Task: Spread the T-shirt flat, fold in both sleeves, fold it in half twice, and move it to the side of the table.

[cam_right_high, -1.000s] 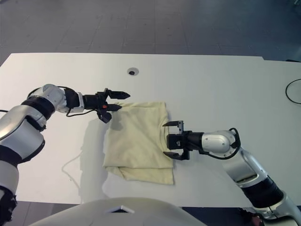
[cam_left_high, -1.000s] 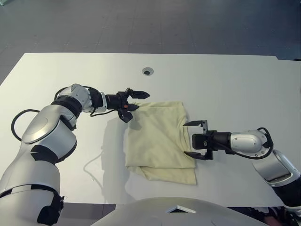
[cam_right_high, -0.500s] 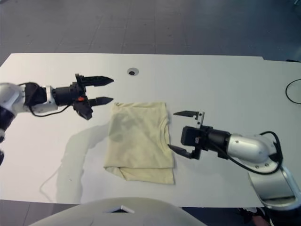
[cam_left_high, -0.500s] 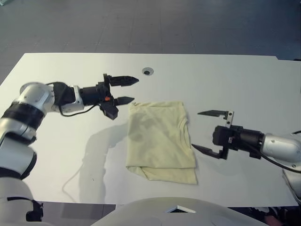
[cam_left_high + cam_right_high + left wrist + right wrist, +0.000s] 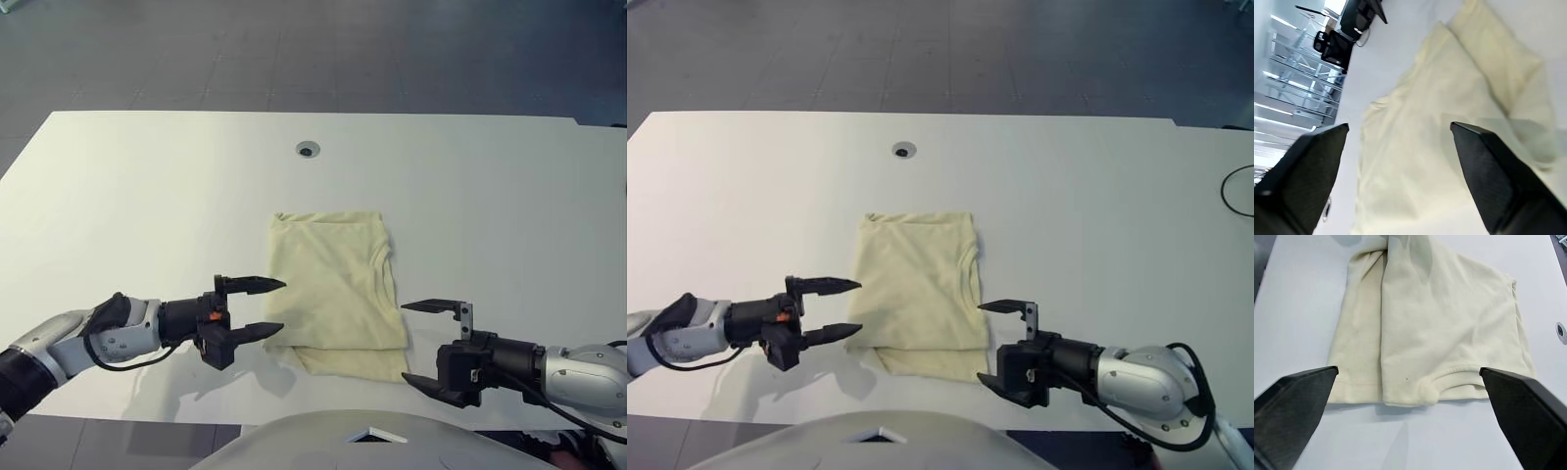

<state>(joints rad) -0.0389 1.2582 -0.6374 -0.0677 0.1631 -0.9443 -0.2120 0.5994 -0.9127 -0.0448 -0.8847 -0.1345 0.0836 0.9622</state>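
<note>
Shirt [image 5: 333, 284] lay folded on table [image 5: 147, 176] | left gripper [image 5: 280, 305] wide apart, empty, just beside shirt's near-left corner | right gripper [image 5: 407, 343] wide apart, empty, beside near-right corner

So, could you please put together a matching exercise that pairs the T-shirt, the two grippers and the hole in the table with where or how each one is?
Things:
1. T-shirt
2. left gripper
3. right gripper
4. round hole

Places or states:
A. jaws open, at the shirt's near right corner
B. far part of the table, beyond the shirt
C. folded, pale yellow, lying mid-table
D. jaws open, at the shirt's near left corner

Pairs: 1-C, 2-D, 3-A, 4-B
</note>
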